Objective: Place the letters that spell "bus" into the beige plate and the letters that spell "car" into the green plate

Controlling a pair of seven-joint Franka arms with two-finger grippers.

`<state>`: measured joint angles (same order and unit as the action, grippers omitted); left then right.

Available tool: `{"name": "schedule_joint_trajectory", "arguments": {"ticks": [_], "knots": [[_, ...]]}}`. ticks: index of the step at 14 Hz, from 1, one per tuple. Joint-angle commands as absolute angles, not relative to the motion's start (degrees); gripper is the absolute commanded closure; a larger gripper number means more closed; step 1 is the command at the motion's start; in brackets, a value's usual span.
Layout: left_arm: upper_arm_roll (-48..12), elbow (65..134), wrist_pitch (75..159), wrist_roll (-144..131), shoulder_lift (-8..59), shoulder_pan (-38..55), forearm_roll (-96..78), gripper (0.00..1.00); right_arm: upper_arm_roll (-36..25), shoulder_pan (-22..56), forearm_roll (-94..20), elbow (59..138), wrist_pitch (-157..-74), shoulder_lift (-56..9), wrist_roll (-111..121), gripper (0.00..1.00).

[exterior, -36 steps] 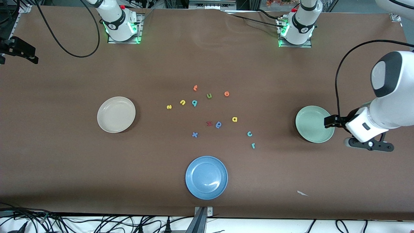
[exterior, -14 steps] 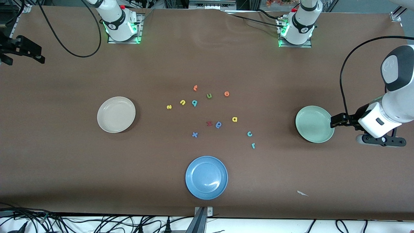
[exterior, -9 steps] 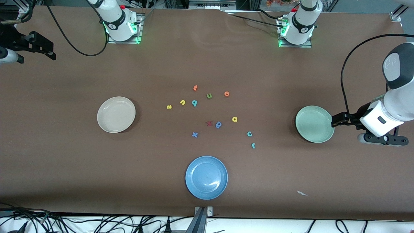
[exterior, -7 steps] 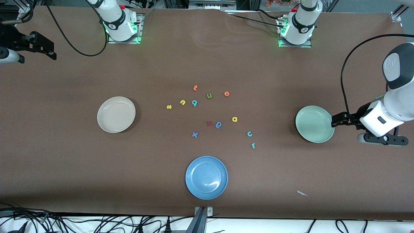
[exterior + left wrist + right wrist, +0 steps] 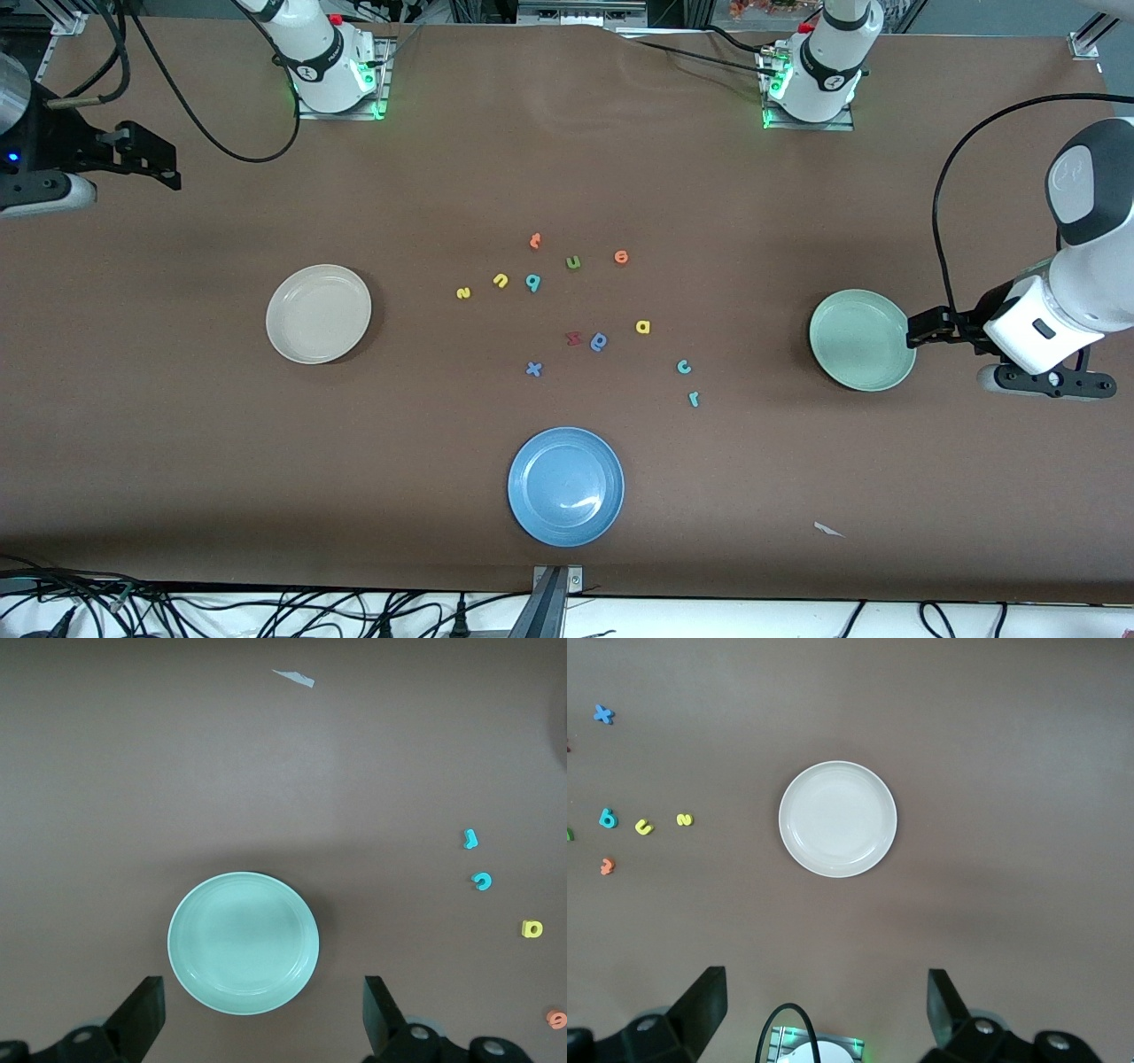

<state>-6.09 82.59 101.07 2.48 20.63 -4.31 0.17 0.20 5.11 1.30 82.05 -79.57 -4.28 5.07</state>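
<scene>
The beige plate point(image 5: 318, 314) lies toward the right arm's end of the table, the green plate point(image 5: 861, 340) toward the left arm's end. Both are empty. Between them lie the yellow s point(image 5: 463, 292), yellow u point(image 5: 500, 281) and teal looped letter point(image 5: 532, 283) in a row. The yellow a point(image 5: 643, 327), teal c point(image 5: 684, 366) and teal r point(image 5: 694, 399) lie closer to the green plate. My left gripper point(image 5: 926, 330) hangs open just off the green plate's point(image 5: 243, 942) rim. My right gripper point(image 5: 146, 159) hangs open over the table's end, looking down on the beige plate point(image 5: 837, 819).
A blue plate point(image 5: 565, 486) sits nearest the front camera. Other letters lie among the task's: green u point(image 5: 573, 262), two orange ones point(image 5: 535, 240) point(image 5: 621, 257), a red one point(image 5: 573, 338), a darker blue looped one point(image 5: 600, 341), a blue x point(image 5: 533, 369). A paper scrap point(image 5: 828, 530) lies near the table's front edge.
My right gripper has come in from the table's end toward the middle. My left gripper drew back off the green plate's rim earlier and now holds still. No letter has moved.
</scene>
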Motion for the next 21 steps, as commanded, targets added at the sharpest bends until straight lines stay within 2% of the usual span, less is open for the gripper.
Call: {"name": "schedule_joint_trajectory", "arguments": {"ticks": [1, 21], "knots": [[-6.24, 84.29, 101.87, 2.02, 18.9, -4.66, -0.35, 0.01, 0.26, 5.45, 0.09, 81.47, -79.19, -4.22, 5.71, 0.0], [-6.42, 84.64, 101.78, 1.93, 19.07, -3.96, -0.26, 0.01, -0.09, 5.36, -1.85, 81.65, -78.75, -4.04, 5.71, 0.0]]}}
